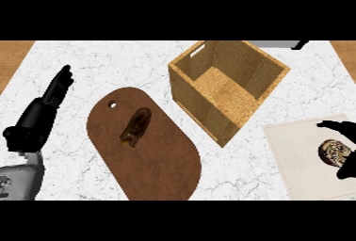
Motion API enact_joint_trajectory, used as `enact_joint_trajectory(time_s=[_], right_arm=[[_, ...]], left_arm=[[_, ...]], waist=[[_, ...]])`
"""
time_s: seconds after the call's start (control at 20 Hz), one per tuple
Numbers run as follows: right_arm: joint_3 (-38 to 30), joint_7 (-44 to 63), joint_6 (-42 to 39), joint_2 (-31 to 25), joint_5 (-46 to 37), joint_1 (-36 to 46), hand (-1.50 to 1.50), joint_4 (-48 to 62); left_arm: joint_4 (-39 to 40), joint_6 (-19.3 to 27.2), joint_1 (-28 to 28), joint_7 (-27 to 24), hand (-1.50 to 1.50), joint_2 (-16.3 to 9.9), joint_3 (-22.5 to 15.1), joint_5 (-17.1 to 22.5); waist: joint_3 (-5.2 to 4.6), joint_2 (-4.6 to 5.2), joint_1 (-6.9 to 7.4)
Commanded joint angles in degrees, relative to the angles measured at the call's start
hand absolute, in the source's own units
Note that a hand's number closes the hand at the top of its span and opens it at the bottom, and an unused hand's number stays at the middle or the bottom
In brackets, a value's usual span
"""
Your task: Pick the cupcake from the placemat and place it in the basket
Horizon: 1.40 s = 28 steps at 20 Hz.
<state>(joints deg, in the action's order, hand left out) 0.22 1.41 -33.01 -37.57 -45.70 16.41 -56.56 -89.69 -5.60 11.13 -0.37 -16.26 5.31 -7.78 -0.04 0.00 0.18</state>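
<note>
Cupcake (pixel 335 153) sits on the pale placemat (pixel 306 160) at far right of the bench (pixel 230 174), seen top-down w/ no clear long axis. Right robot hand (pixel 345 136) curls around it, fingers above, thumb below; can't tell if touching. Left robot hand (pixel 52 96) rests open at left, fingers up. Basket (pixel 201 101) stands centre, beside a brown cutting board (pixel 160 160).

Left forearm is entering at the lower left corner of the frame, grey, with its black wrist rising toward the upper right. Left hand (pixel 57 89) is lying at the left of the frame with fingers straight, pointing up and slightly right, holding nothing. Right hand (pixel 345 148) is showing only partly at the right edge, mid-lower frame, with finger above and thumb below curving around a cupcake (pixel 334 153); its forearm is lying outside the frame.
</note>
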Motion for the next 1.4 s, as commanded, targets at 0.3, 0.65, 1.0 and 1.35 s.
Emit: enact_joint_trajectory(time_s=[0.3, 0.65, 1.0, 1.35], right_arm=[[0.4, -3.2, 3.8, 3.5, -3.5, -0.5, 1.50, 1.2], [0.0, -8.2, 12.4, 2.8, -7.5, 1.0, 1.50, 6.3], [-9.2, 17.4, 26.7, 9.0, -8.1, -10.3, 1.50, -5.9], [-11.8, 28.2, 35.0, 14.0, -8.9, -16.6, 1.50, -32.8]], left_arm=[[-0.4, -1.9, 1.7, 2.2, 0.00, -0.1, 1.5, 0.2], [-1.7, -1.3, -3.1, -1.6, 0.00, 1.4, 0.8, -1.1], [-1.2, -0.6, -2.9, 0.6, 0.00, 0.8, 2.6, -0.6], [-1.9, -1.1, -3.4, 0.0, 0.00, -0.5, 3.9, -0.3]], waist=[[0.05, 0.00, -0.09], [0.06, 0.03, 0.26], [-0.20, -1.03, -3.83], [-0.24, -1.25, -3.86]])
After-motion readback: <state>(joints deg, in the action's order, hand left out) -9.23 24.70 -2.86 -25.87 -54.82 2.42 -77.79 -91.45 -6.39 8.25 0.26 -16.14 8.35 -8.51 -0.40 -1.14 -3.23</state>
